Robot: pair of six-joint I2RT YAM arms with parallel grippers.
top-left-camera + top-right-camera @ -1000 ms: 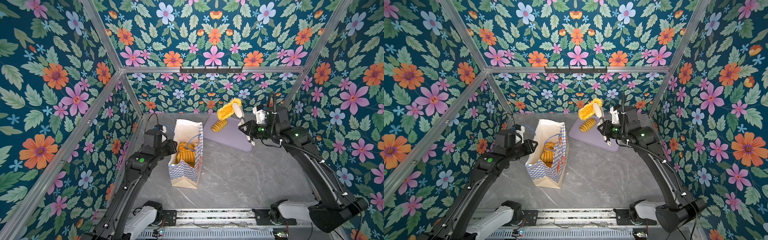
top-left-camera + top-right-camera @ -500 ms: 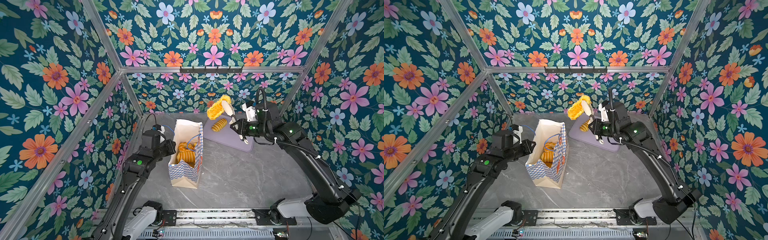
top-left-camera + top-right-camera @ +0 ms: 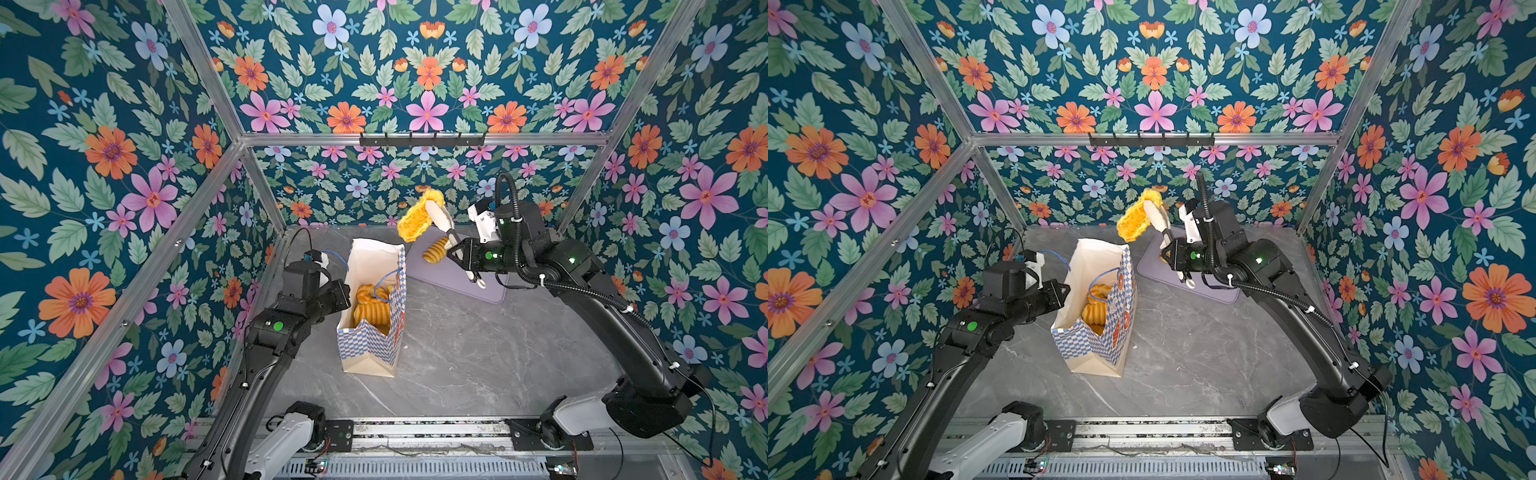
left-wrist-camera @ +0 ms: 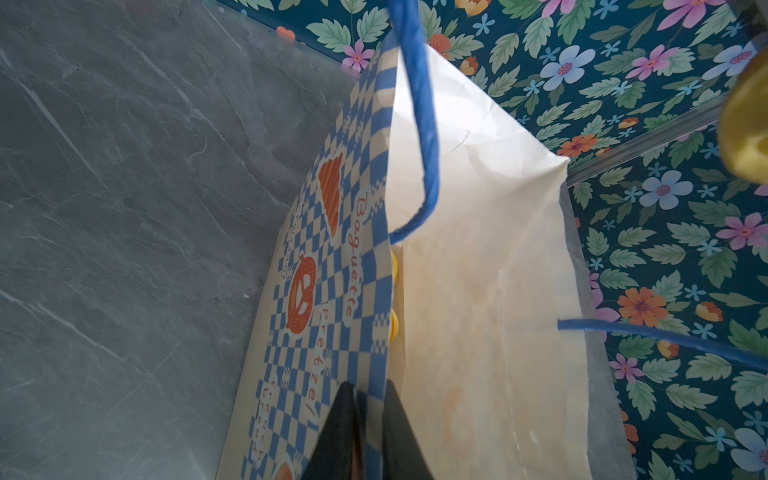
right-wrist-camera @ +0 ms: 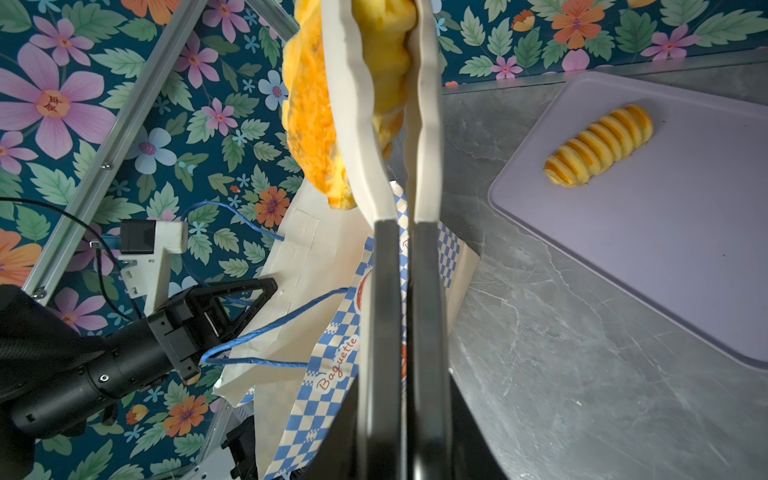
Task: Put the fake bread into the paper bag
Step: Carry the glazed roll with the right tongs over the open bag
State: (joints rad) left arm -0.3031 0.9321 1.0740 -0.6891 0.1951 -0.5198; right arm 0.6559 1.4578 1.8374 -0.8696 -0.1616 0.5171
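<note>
Item: grey marble-patterned bench [image 3: 478, 353] inside flower-papered walls. Nearest, at centre-left in both top views, stands the tall blue-and-white checkered paper bag [image 3: 365, 345], upright and open-mouthed, with several glossy golden toy pastries [image 3: 370, 307] already inside. At the bag's 9 o'clock, the left end effector [image 4: 369, 386] is closed onto the bag's side wall near the rim, one black finger on each side of the paper, holding the mouth open. A thin blue cord handle [image 4: 419, 124] loops across the opening. Further off, at the bag's 1 o'clock and raised beside its far rim, the right end effector [image 5: 380, 62] clamps a lumpy yellow-orange fake loaf [image 3: 415, 220] between long white fingers, narrowly parted. Most of the loaf sticks out to one side. Beyond it, a flat lilac rectangular tray [image 3: 449, 278] carries one ridged golden croissant [image 3: 436, 251], not yet bagged. Hazards: the overhanging loaf may catch the far rim or a cord loop on the way down and buckle or tip the bag. The thin paper may slip or tear in the left pinch. With the bag partly full, the loaf may lodge high. Not determinable: the count of pastries inside, the loaf's height above the mouth, and the right fingertips, which run out of the wrist view.
</note>
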